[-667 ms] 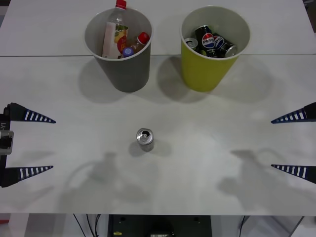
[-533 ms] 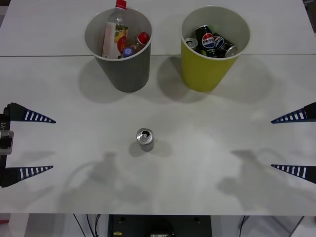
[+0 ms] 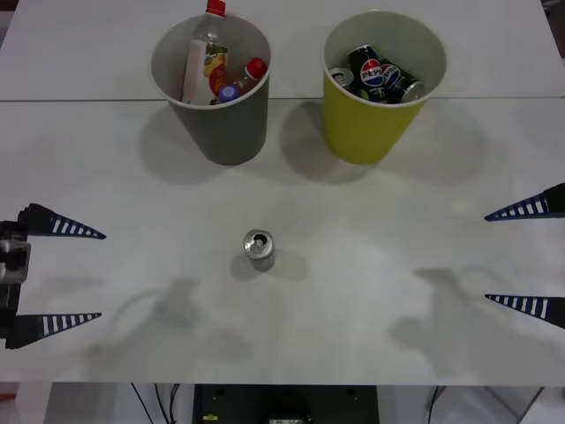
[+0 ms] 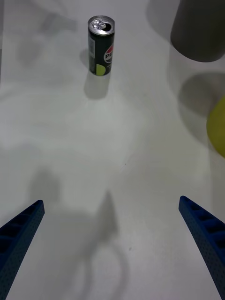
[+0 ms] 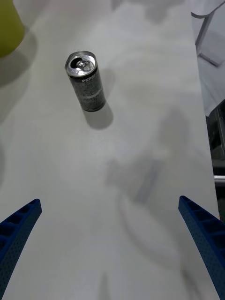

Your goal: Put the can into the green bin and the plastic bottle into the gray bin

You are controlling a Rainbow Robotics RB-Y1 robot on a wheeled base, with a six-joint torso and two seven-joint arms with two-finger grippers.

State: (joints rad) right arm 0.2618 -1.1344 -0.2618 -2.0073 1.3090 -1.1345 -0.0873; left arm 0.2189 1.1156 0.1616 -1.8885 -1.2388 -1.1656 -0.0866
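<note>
The can (image 3: 259,249) stands upright on the white bench (image 3: 371,265), its opened top facing up, nearer the robot than both bins and well apart from them. From the front, only its silver top and a little of its side show; the right wrist view gives its dark side with a round logo and a green patch (image 4: 101,45), and the left wrist view shows lettering down the side (image 5: 85,87).

Beyond the can, the gray bin (image 3: 231,132) holds plastic bottles (image 3: 205,55) and the green bin (image 3: 362,132), on the gray one's right, holds several cans (image 3: 380,75).

The left gripper (image 3: 75,276) sits at the bench's left edge, level with the can, fingers spread wide and holding nothing. The right gripper (image 3: 521,256) sits at the right edge, likewise spread and empty, pointing toward the can.
</note>
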